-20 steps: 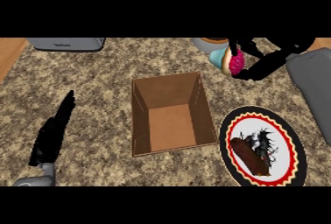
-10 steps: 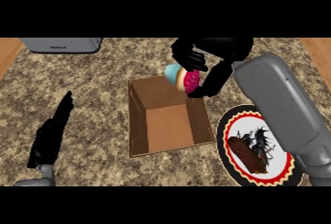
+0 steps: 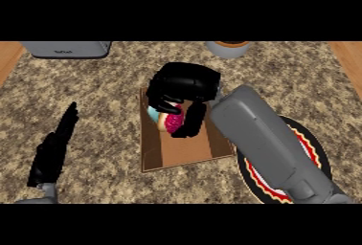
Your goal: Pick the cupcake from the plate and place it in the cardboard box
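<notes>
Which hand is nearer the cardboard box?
Right. The right hand is above the far end of the cardboard box, fingers curled round the cupcake; the left hand rests open, apart to the box's left.

The table [image 3: 92,86] has a speckled brown-and-cream stone top, with wood showing at its far corners. An open cardboard box [image 3: 184,153] sits near the middle. A dark round plate [image 3: 311,143] with a red-and-white rim lies close on its right. Along the far edge stand a grey appliance [image 3: 65,49] and a grey round pot [image 3: 228,49].

Right hand [image 3: 185,83] has lowered the cupcake [image 3: 170,120], apparently into the box [image 3: 187,152].
</notes>
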Action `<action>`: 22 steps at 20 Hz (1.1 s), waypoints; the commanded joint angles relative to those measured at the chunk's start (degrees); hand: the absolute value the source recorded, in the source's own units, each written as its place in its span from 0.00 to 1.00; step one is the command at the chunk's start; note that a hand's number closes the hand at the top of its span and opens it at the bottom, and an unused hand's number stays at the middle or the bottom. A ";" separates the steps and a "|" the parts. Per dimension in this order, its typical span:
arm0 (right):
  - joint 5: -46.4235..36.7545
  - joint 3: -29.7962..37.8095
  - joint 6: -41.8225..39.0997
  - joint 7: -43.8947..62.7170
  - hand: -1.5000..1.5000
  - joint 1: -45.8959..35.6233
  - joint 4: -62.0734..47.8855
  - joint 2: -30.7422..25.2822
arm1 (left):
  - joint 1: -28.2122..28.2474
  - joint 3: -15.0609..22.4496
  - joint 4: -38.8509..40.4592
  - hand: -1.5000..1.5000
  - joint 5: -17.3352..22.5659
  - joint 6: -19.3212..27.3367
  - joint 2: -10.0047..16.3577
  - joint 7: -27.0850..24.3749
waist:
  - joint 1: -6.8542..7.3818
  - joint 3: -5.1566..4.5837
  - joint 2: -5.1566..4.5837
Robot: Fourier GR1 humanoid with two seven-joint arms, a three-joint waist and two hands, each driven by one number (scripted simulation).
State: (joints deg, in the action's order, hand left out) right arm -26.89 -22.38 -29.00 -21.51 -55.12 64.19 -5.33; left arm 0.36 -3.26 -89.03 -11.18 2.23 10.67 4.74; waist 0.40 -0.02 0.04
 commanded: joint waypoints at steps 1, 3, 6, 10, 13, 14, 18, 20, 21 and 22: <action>-1.99 -4.67 4.17 5.29 1.00 0.70 -4.57 5.07 | -4.51 -0.93 4.21 0.50 0.58 -0.68 0.14 0.69 | 0.27 -0.02 -0.23; -2.05 -1.65 1.06 4.54 0.00 -0.66 -8.43 5.17 | -0.57 -0.24 1.67 0.50 0.24 -0.39 -0.65 -0.34 | 0.40 0.00 -0.17; -3.16 -7.12 9.79 -1.27 0.00 3.68 -12.02 5.25 | -0.99 -1.04 -1.07 0.50 1.05 -1.58 0.49 1.67 | 0.83 0.03 -0.24; 5.40 -5.89 8.21 1.72 0.00 0.26 -13.63 5.27 | -3.03 2.12 1.38 0.50 -2.42 1.48 -3.10 2.56 | 0.79 0.02 -0.25; 14.74 -2.05 9.54 3.69 0.00 0.09 -13.37 5.27 | -1.05 0.52 0.33 0.50 -0.53 -0.63 -1.08 0.54 | 1.86 0.02 -0.42; 16.45 -0.75 11.03 3.29 0.00 2.79 -11.79 5.27 | -3.44 -1.31 3.28 0.50 0.50 -1.54 0.31 0.56 | 1.00 0.01 -0.47; 23.56 7.40 9.81 4.14 0.00 0.50 -16.29 5.28 | 0.07 0.71 -0.10 0.50 -1.10 -0.48 -0.92 -1.24 | 1.18 0.05 -0.41; 29.39 10.80 7.23 7.53 0.00 -3.85 -17.96 5.29 | 0.78 0.13 0.29 0.50 -0.16 -1.61 -0.28 -2.25 | 1.44 0.02 -0.36; 31.17 11.24 6.36 6.73 0.00 -1.96 -18.62 5.30 | -1.10 -0.60 -1.23 0.50 0.59 -2.09 0.34 1.16 | 1.20 0.06 -0.33; 32.64 13.81 6.36 8.28 0.00 -6.23 -21.84 5.31 | -1.16 -0.32 0.40 0.50 -0.11 -1.24 -0.40 0.19 | 1.53 0.02 -0.53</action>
State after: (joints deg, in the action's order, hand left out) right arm -0.93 -14.75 -20.94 -15.21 -57.58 47.29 -0.42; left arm -0.26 -3.09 -88.59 -11.55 1.13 10.06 4.12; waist 1.83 -0.02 -0.20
